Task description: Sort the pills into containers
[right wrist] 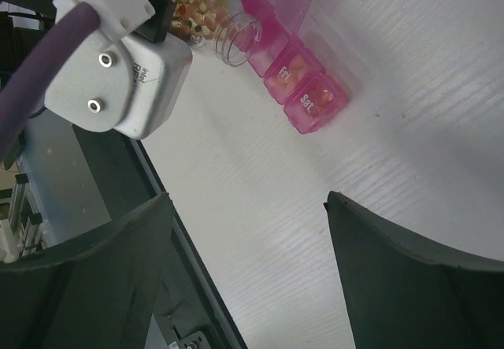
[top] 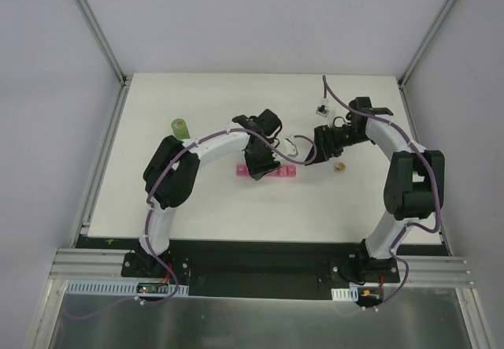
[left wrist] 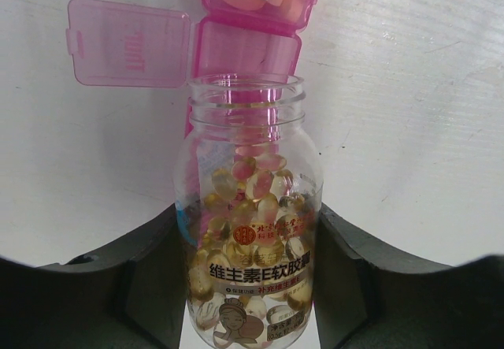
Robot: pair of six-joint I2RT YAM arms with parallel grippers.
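My left gripper [top: 258,164] is shut on a small clear bottle [left wrist: 248,207] with no cap. The bottle holds a heap of yellow-tan pills [left wrist: 252,195]. Its open mouth points at the pink strip of containers [left wrist: 248,50]. The compartment at the mouth stands open, its lid [left wrist: 130,43] folded out to the left. The compartment beyond it, marked Fri, is closed with pieces inside. In the top view the strip [top: 287,173] lies mid-table under the left gripper. My right gripper [right wrist: 248,207] is open and empty, right of the strip [right wrist: 307,97] and bottle [right wrist: 228,38].
A green cylindrical bottle [top: 179,127] stands at the left of the table. A small round tan cap [top: 340,166] lies right of the strip, near the right gripper [top: 315,146]. The table's near edge and black rail [right wrist: 157,207] show in the right wrist view.
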